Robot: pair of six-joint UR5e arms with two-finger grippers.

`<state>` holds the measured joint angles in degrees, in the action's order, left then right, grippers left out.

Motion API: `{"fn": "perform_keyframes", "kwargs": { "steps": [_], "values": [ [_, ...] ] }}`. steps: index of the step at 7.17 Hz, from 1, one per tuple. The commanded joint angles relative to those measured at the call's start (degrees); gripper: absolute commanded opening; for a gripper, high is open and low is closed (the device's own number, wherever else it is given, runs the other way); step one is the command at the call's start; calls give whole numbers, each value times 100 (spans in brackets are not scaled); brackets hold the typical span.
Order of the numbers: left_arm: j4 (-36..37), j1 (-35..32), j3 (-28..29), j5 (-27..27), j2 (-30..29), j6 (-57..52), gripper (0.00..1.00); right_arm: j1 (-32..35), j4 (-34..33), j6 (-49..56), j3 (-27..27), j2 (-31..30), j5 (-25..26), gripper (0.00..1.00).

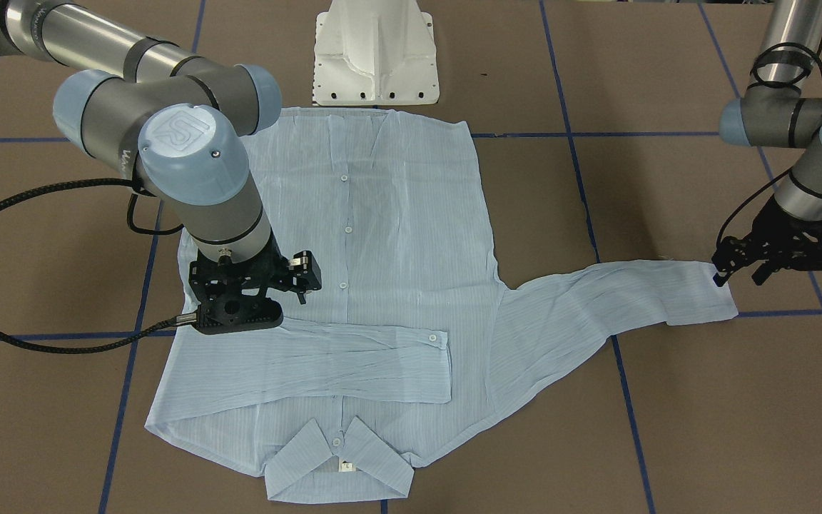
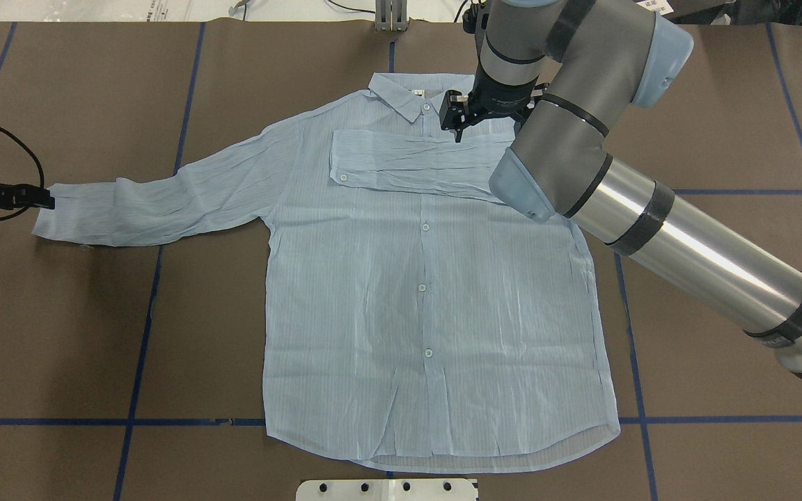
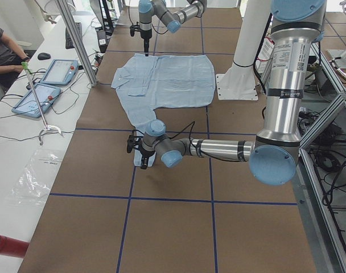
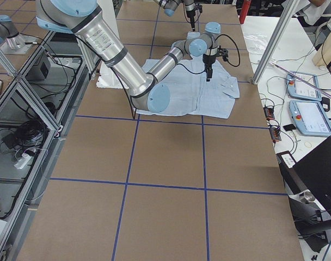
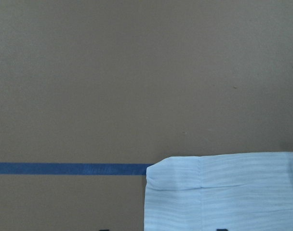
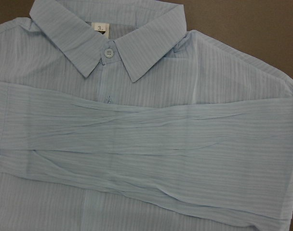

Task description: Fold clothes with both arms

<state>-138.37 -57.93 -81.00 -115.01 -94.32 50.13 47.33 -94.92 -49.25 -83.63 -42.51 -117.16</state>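
A: Brown worktop (image 2: 667,313), marked off in blue tape squares, with a white base block (image 1: 375,53) at the near edge in the overhead view.

B: And on it?

A: Pale blue striped shirt (image 2: 429,292), laid flat in the middle, buttoned front up, hem beside the base block, collar (image 2: 401,94) at the far side. White neck tag (image 6: 99,27) inside the collar.

B: Sleeves?

A: Folded sleeve (image 2: 415,167) laid across the chest just below the collar, cuff button (image 2: 343,179) up. Outstretched sleeve (image 2: 164,202) run straight out sideways over bare worktop, on the left arm's side.

B: Left claw (image 1: 741,277)?

A: Sat low at the very end of the outstretched sleeve, fingers spread apart. One fingertip (image 1: 720,277) over the corner of the cuff (image 5: 219,192), the other past the cuff's end, above bare worktop. Touching or not, hard to tell. Gripped nothing.

B: Right claw (image 2: 457,125)?

A: Hung pointing down over the folded sleeve, close by the collar, with the right arm (image 2: 651,223) reaching in over that shoulder of the shirt. Spread or pressed together? Could not tell from any view.
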Motion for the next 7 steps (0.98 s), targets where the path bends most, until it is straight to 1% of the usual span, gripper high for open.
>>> {"fn": "perform_keyframes", "kwargs": {
  "steps": [1,4,6,7],
  "values": [
    [2,10,259,5,-226,-12,68,5,0,3,-13,-12,18,100],
    [3,10,479,110,-384,-21,61,5,0,-6,-13,-3,35,100],
    [2,10,506,110,-394,-21,59,5,8,-6,-21,-3,36,100],
    [3,10,515,110,-394,-21,57,22,8,3,-82,-38,35,100]
  ]
}}
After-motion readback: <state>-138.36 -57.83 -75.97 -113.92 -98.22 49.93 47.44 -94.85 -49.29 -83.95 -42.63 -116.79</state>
